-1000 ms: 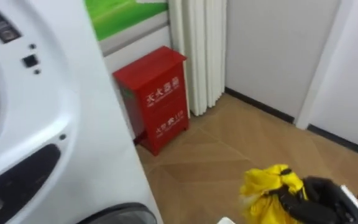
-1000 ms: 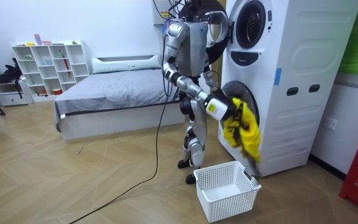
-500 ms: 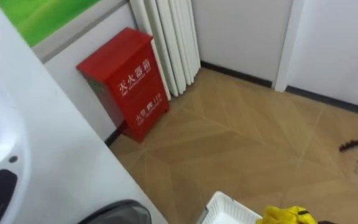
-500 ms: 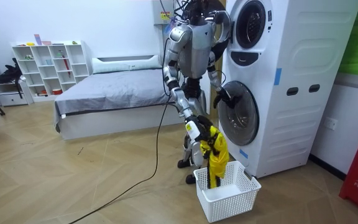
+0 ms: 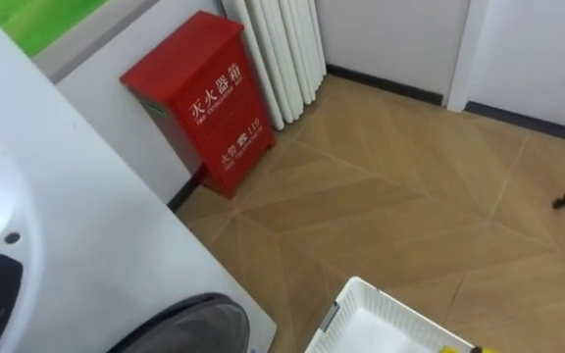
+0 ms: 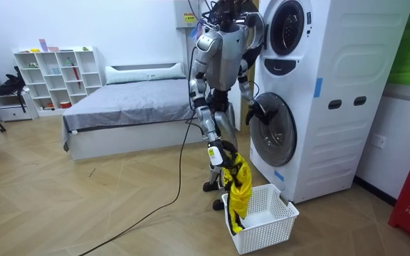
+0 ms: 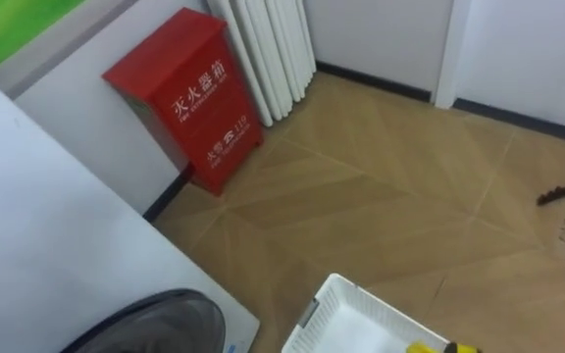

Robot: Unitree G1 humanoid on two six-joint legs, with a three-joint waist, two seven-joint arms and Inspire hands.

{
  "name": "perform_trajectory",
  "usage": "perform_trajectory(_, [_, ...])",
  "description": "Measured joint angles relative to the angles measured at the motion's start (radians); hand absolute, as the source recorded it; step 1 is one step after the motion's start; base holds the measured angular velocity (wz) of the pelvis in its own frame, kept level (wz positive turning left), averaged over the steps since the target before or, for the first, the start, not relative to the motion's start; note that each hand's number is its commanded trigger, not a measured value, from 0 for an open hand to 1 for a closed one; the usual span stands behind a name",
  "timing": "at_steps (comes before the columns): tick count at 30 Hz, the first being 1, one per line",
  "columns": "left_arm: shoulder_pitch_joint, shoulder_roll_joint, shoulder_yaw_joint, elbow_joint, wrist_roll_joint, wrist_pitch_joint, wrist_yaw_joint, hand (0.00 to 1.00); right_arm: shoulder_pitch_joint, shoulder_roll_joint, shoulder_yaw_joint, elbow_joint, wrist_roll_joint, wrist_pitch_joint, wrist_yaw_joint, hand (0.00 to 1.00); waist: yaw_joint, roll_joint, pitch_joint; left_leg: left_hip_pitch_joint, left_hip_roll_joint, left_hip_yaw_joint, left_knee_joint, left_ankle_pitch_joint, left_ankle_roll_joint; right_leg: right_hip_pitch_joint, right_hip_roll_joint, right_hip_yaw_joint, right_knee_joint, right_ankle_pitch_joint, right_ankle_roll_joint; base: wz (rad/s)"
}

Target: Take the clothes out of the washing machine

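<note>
In the room view I stand in front of the stacked white washing machine (image 6: 337,92), which is on my left. My right hand (image 6: 218,153) is low and shut on a yellow garment (image 6: 239,188). The garment hangs down into the near side of a white slatted basket (image 6: 265,219) on the floor. My left hand (image 6: 253,112) rests at the edge of the lower round door (image 6: 275,134). In the eye views a scrap of the yellow garment (image 5: 456,348) shows at the bottom edge over the basket (image 5: 353,312), beside the dark lower door (image 5: 179,328).
A red metal box (image 5: 202,98) stands against the wall past the machine, next to white curtains (image 5: 284,49). Wood floor (image 5: 410,186) opens to the right. Behind me in the room view are a bed (image 6: 119,107) and a white shelf (image 6: 52,75).
My right arm has swung down from beside the lower door, bringing the yellow garment into the basket. My head view has turned right and down, from the machine front to the floor.
</note>
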Motion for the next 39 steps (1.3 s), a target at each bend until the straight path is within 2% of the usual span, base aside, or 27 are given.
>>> perform_trajectory(1, [-0.006, -0.001, -0.013, 0.000, -0.001, 0.000, 0.000, 0.00, -0.007, -0.007, 0.022, 0.007, -0.006, 0.000, 0.000, 0.00, 0.001, 0.003, -0.0021, -0.001, -0.002, -0.006, 0.000, 0.001, 0.001, -0.001, -0.001, -0.001, 0.003, -0.007, 0.007, 0.13])
perform_trajectory(4, [-0.012, -0.008, -0.036, -0.003, -0.003, -0.005, 0.001, 0.00, -0.047, -0.009, 0.076, 0.038, -0.009, 0.001, 0.005, 0.00, 0.010, -0.005, 0.0029, -0.004, -0.004, -0.021, 0.001, 0.001, 0.002, -0.002, -0.004, -0.006, 0.004, -0.008, 0.008, 0.09])
perform_trajectory(5, [-0.013, -0.008, -0.040, -0.005, -0.004, -0.008, 0.000, 0.00, -0.053, -0.008, 0.086, 0.038, -0.010, 0.001, 0.011, 0.00, 0.010, -0.003, 0.0017, -0.008, -0.004, -0.022, 0.001, 0.001, 0.002, -0.003, -0.006, -0.010, 0.004, -0.008, 0.007, 0.16])
perform_trajectory(8, [-0.023, -0.014, -0.040, -0.005, -0.010, -0.026, -0.002, 0.00, -0.069, -0.006, 0.109, 0.038, -0.027, 0.001, 0.046, 0.00, 0.010, -0.005, 0.0026, -0.011, -0.005, -0.050, 0.002, 0.004, 0.007, 0.000, -0.028, -0.061, 0.000, -0.013, -0.004, 0.33])
perform_trajectory(12, [-0.022, -0.017, -0.049, 0.006, -0.009, -0.038, -0.009, 0.00, -0.082, -0.006, 0.117, 0.054, -0.038, 0.000, 0.054, 0.00, 0.010, -0.014, 0.0065, -0.010, -0.006, -0.076, 0.002, 0.006, 0.008, 0.010, -0.039, -0.093, -0.002, -0.018, -0.014, 0.26])
perform_trajectory(16, [-0.024, -0.017, -0.052, 0.020, -0.009, -0.063, -0.009, 0.00, -0.094, 0.012, 0.118, 0.089, -0.045, -0.012, 0.052, 0.00, 0.012, -0.020, 0.0081, -0.012, -0.004, -0.104, 0.002, 0.007, 0.006, 0.016, -0.045, -0.121, -0.003, -0.026, -0.024, 0.21])
perform_trajectory(22, [-0.029, -0.017, -0.052, 0.027, -0.010, -0.094, -0.008, 0.00, -0.109, 0.029, 0.117, 0.127, -0.044, -0.024, 0.043, 0.00, 0.029, -0.035, 0.0057, -0.015, -0.002, -0.133, 0.002, 0.013, 0.000, 0.021, -0.052, -0.149, -0.003, -0.030, -0.033, 0.15])
perform_trajectory(30, [-0.031, -0.016, -0.052, 0.066, -0.008, -0.094, -0.005, 0.00, -0.111, 0.042, 0.135, 0.127, -0.035, -0.037, 0.030, 0.00, 0.039, -0.045, 0.0038, -0.013, -0.001, -0.157, 0.002, 0.019, -0.003, 0.032, -0.058, -0.171, -0.006, -0.033, -0.040, 0.10])
perform_trajectory(35, [-0.006, -0.014, -0.035, 0.068, 0.005, -0.101, -0.005, 0.00, -0.095, 0.041, 0.106, 0.127, -0.001, -0.039, 0.011, 0.00, 0.041, -0.055, -0.0001, -0.008, -0.001, -0.173, 0.001, 0.026, -0.004, 0.049, -0.070, -0.208, -0.011, -0.038, -0.047, 0.22])
perform_trajectory(37, [0.016, 0.001, -0.024, 0.056, 0.004, -0.100, -0.006, 0.00, -0.088, 0.041, 0.065, 0.165, 0.052, -0.042, 0.009, 0.00, 0.043, -0.065, -0.0057, 0.003, -0.001, -0.193, -0.002, 0.030, -0.008, 0.066, -0.073, -0.224, -0.014, -0.040, -0.051, 0.26])
perform_trajectory(39, [0.037, 0.005, 0.004, 0.055, 0.005, -0.100, -0.006, 0.00, -0.079, 0.037, 0.034, 0.201, 0.080, -0.046, 0.007, 0.00, 0.049, -0.088, -0.0041, 0.034, 0.001, -0.213, -0.008, 0.037, -0.010, 0.109, -0.073, -0.233, -0.031, -0.045, -0.054, 0.21])
